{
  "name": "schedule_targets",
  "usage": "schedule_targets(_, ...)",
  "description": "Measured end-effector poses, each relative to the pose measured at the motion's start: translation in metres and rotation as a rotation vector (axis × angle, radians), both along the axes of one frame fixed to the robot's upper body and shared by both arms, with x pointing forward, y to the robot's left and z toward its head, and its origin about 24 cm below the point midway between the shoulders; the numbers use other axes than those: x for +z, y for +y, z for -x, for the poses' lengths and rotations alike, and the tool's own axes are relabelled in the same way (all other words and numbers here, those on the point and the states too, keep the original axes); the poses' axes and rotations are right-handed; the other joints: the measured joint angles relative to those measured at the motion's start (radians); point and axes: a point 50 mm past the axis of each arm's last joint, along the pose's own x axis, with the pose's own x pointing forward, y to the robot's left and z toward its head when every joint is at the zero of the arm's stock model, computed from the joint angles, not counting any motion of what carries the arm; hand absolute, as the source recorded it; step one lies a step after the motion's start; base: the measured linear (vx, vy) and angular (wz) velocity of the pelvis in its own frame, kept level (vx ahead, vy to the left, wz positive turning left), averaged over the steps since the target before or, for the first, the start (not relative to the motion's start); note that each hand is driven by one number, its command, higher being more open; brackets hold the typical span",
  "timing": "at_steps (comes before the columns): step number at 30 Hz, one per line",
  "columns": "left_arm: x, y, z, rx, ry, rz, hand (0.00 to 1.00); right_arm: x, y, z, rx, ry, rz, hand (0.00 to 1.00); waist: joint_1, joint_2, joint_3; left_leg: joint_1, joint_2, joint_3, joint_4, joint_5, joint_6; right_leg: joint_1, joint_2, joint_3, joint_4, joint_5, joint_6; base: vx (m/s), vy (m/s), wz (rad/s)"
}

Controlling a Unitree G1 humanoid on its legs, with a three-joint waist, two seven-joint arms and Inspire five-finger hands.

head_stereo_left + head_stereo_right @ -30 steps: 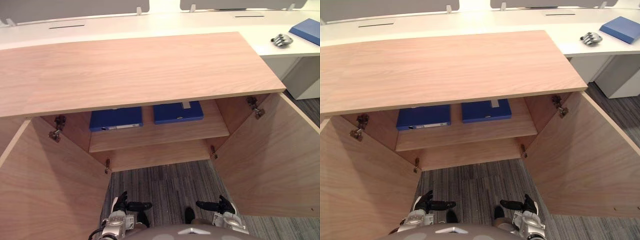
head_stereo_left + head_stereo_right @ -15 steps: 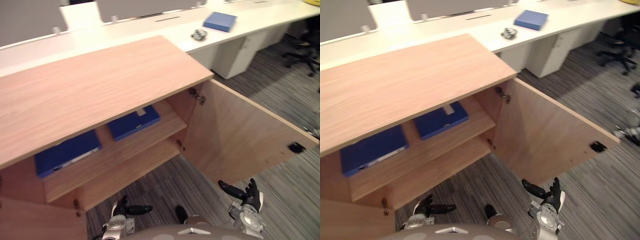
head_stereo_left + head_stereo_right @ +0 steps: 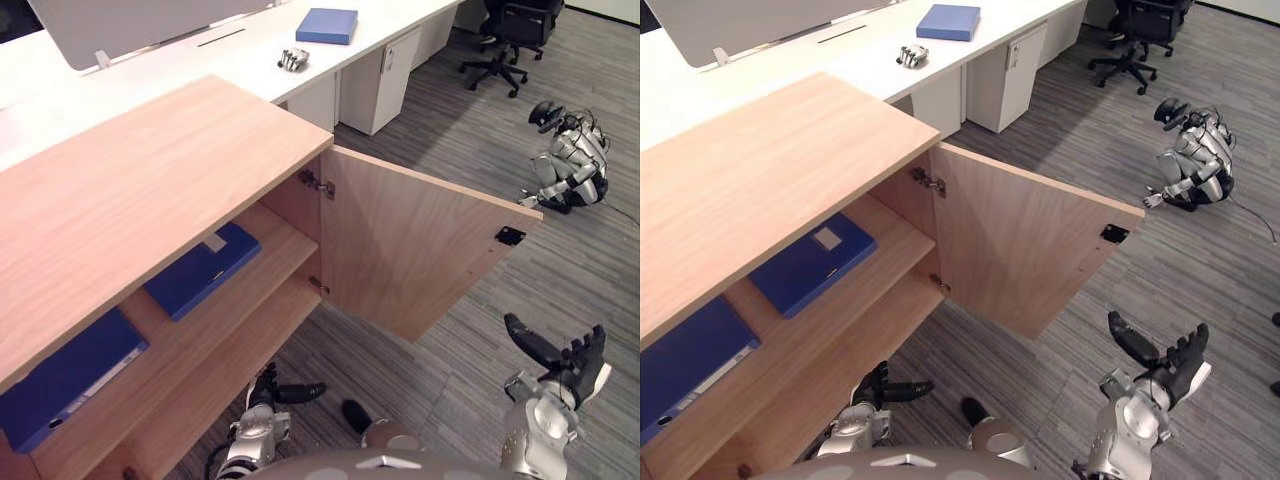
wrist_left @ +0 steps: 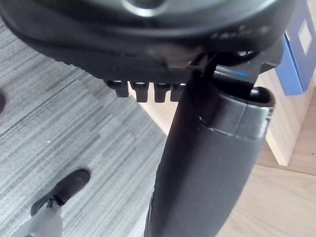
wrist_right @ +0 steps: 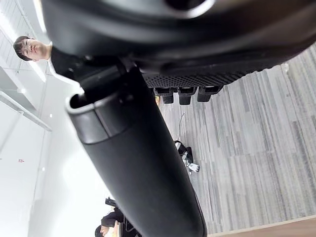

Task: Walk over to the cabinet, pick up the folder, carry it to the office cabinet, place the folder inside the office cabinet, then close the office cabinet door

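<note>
The office cabinet (image 3: 150, 170) fills the left half of the head view. It's light wood, and its right-hand door (image 3: 415, 255) hangs wide open into the middle of the frame. There are three folders around, all deep blue hard-cover binder types, and neither hand has one.

Two of them lie flat on the upper shelf (image 3: 275, 245) inside the cabinet. The shelf folder nearer the door (image 3: 205, 270) sits centre-left and has a small pale square tab (image 3: 827, 238) on its cover. The far shelf folder (image 3: 65, 375) is down at the lower left edge, with a white label strip (image 3: 108, 365) along its spine. If there's writing on either, it's way too small to read.

The desk folder (image 3: 327, 25) lies flat on the long white desk (image 3: 180, 65) at top centre. It has a plain cover, and a loose silvery robot hand (image 3: 293, 59) lies near it on the left.

The left hand (image 3: 268, 395) hangs at bottom centre over the grey striped carpet (image 3: 450, 330), just below the cabinet's lower shelf. Its fingers are relaxed, its thumb sticks out sideways, and it holds nothing. The right hand (image 3: 572, 368) is at the lower right, below the open door's free corner, with fingers spread wide and nothing in it.

At upper right there's a black office chair (image 3: 515, 30), a white drawer unit (image 3: 375, 80) under the desk, and another small humanoid robot (image 3: 570, 160) sitting on the carpet
</note>
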Motion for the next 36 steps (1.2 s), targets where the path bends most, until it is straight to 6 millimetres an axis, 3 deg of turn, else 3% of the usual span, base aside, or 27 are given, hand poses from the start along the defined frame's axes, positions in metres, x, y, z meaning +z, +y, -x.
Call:
schedule_targets(4,-0.003,-0.003,0.005,-0.077,0.022,-0.014,1.0,0.027,-0.022,-0.025,0.066,-0.088,0.084,1.0,-0.002,0.026,0.009,-0.027,-0.014,-0.005,0.0,-0.001,0.007,-0.01,-0.022,0.005,-0.035,0.022,0.011,0.0,-0.003,0.01)
schedule_targets(10,-0.005,-0.006,0.01,-0.145,0.033,-0.013,1.0,0.054,-0.04,-0.055,0.171,-0.139,0.193,1.0,-0.005,0.032,0.014,-0.075,-0.036,-0.026,0.001,0.004,0.026,-0.039,-0.051,0.002,-0.059,0.041,0.025,0.01,-0.013,0.07)
schedule_targets(15,-0.006,-0.003,0.013,-0.174,0.041,-0.027,1.0,0.051,-0.031,-0.075,0.255,-0.125,0.179,1.0,-0.005,0.034,0.017,-0.11,-0.046,-0.052,0.008,-0.001,0.034,-0.06,-0.069,-0.01,-0.066,0.049,0.034,0.01,-0.023,0.13)
schedule_targets(26,-0.008,0.018,0.021,-0.204,0.063,-0.086,1.0,0.054,-0.013,-0.096,0.396,-0.11,0.206,1.0,0.004,0.027,0.046,-0.151,-0.047,-0.16,0.038,0.002,0.041,-0.065,-0.089,-0.067,-0.091,0.055,0.02,0.02,-0.031,0.13)
schedule_targets(36,-0.005,0.021,0.013,-0.222,0.042,-0.105,1.0,0.054,-0.006,-0.102,0.417,-0.109,0.201,1.0,0.004,0.026,0.055,-0.153,-0.037,-0.206,0.042,0.001,0.043,-0.056,-0.081,-0.093,-0.096,0.065,0.014,0.04,-0.025,0.03)
